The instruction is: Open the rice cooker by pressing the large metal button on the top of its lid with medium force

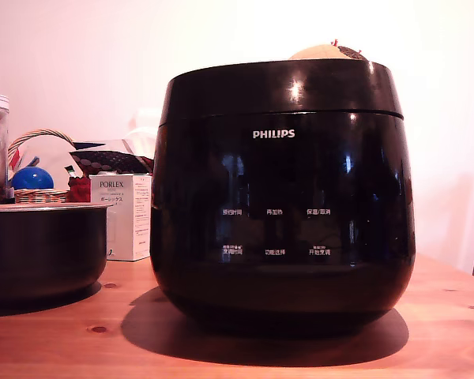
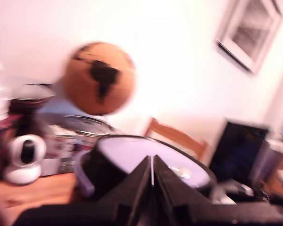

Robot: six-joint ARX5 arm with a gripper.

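Rice cooker (image 2: pixel 153 162) just beyond closed pincer (image 2: pixel 152 174)

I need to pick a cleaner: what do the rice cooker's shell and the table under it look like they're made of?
The rice cooker shell looks like glossy black plastic, though coated metal is possible: it mirrors the room and shows sharp highlights. The table looks like pale knotty wood, with grain and dark knots.

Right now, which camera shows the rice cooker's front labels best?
The exterior view: the rice cooker faces it squarely, with the PHILIPS logo and white labels sharp. The blurred wrist view shows only its pale-looking top behind the closed end effector, with no labels.
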